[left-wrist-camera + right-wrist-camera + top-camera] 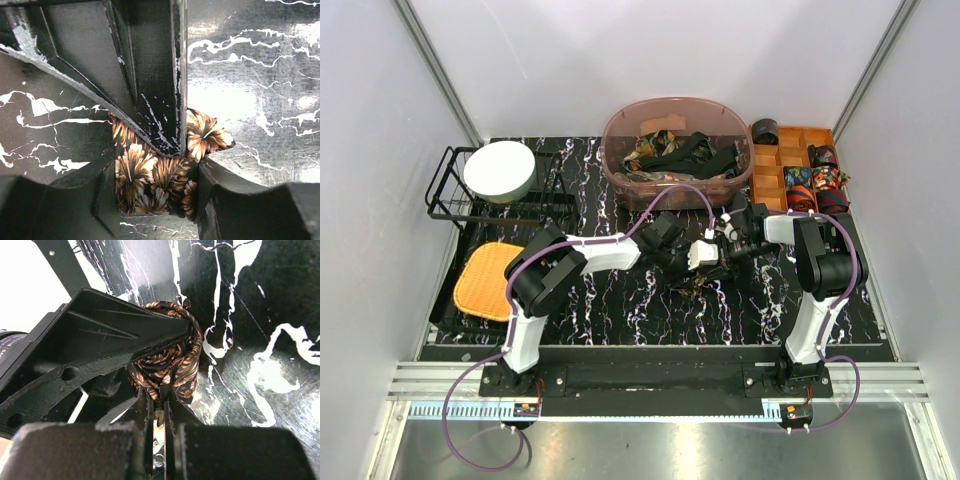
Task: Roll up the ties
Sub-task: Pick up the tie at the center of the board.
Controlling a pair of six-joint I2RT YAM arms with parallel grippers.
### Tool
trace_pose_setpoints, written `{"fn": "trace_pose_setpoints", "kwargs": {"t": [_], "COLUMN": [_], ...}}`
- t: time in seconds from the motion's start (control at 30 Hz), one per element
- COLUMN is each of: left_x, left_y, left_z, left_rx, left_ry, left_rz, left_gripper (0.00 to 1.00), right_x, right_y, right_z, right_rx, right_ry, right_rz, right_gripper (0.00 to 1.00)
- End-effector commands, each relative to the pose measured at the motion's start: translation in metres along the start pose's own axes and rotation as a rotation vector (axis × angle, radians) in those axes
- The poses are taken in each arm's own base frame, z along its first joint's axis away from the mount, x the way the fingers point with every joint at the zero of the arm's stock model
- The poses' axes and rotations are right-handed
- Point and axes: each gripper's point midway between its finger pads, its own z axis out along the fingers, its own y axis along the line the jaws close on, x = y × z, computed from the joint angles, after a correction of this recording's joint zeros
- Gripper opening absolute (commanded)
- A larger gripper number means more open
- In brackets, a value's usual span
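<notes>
- The brown floral tie [142, 175] is wound into a partial roll and sits between the two fingers of the left gripper [154, 172].
- The fabric is touched by both inner faces of these fingers, so the left gripper is closed on the roll.
- A fold of the same tie is pinched between the fingers of the right gripper [158, 407]. These fingers are drawn together until only a narrow slit remains, and the coil is bunched just beyond their tips.
- In the left wrist view, one right finger [150, 75] is laid across the roll from the far side, its tip pressed into the fabric.
- Both pairs of fingertips meet tip to tip over the black marbled table [620, 310]. Whether the roll is lifted clear of that surface cannot be told.
- Beyond the meeting fingertips, a clear plastic tub [615, 165] is filled with loose ties [675, 150].
- Beyond and to the right of the right fingers, a wooden tray [765, 185] is divided into compartments. Rolled ties [815, 185] are stored in those on its right side.
- Well to the left of the left fingers, a wire rack [445, 190] carries a white bowl [500, 170].
- An orange mat [490, 280] lies nearer than the rack, beside the left arm.
</notes>
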Motion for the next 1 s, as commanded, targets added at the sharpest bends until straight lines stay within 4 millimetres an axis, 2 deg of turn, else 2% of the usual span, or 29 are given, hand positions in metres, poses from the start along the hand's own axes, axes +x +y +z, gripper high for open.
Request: {"fn": "trace_pose_setpoints", "kwargs": {"t": [0.0, 0.03, 0.07, 0.1, 0.13, 0.27, 0.43, 0.5, 0.63, 0.8, 0.97], "left_x": [0.087, 0.085, 0.072, 0.075, 0.073, 0.051, 0.028, 0.032, 0.040, 0.027, 0.031], "left_y": [-0.018, -0.018, -0.013, -0.014, -0.013, -0.002, 0.001, -0.004, -0.002, 0.002, -0.003], "left_z": [0.007, 0.005, 0.001, -0.001, -0.003, -0.014, -0.023, -0.024, -0.018, -0.008, 0.009], "left_rx": [0.017, 0.016, -0.006, -0.013, -0.018, -0.054, -0.047, -0.032, -0.024, 0.004, 0.046], "left_ry": [0.231, 0.216, 0.174, 0.171, 0.156, 0.078, -0.017, -0.018, -0.002, -0.031, 0.002], "left_rz": [-0.151, -0.147, -0.123, -0.122, -0.110, -0.084, -0.011, 0.024, 0.060, 0.086, 0.080], "left_gripper": [0.33, 0.53, 0.64, 0.77, 0.98, 0.99, 0.99, 0.99, 0.99, 0.99, 0.99], "right_x": [-0.004, -0.005, -0.004, -0.004, -0.004, -0.005, -0.003, -0.003, -0.002, 0.001, -0.002], "right_y": [-0.007, -0.008, -0.008, -0.008, -0.009, -0.006, -0.007, -0.004, 0.001, 0.006, 0.010], "right_z": [0.000, 0.000, 0.000, -0.001, -0.001, -0.002, -0.002, -0.003, -0.004, -0.001, -0.002], "right_rx": [0.074, 0.076, 0.077, 0.077, 0.080, 0.077, 0.083, 0.075, 0.077, 0.076, 0.073], "right_ry": [-0.010, -0.008, -0.002, -0.002, -0.001, -0.002, 0.000, 0.000, 0.001, 0.010, 0.003], "right_rz": [-0.058, -0.060, -0.059, -0.066, -0.070, -0.097, -0.125, -0.140, -0.184, -0.211, -0.229], "right_gripper": [0.00, 0.00, 0.00, 0.00, 0.00, 0.00, 0.00, 0.00, 0.00, 0.00, 0.00]}}
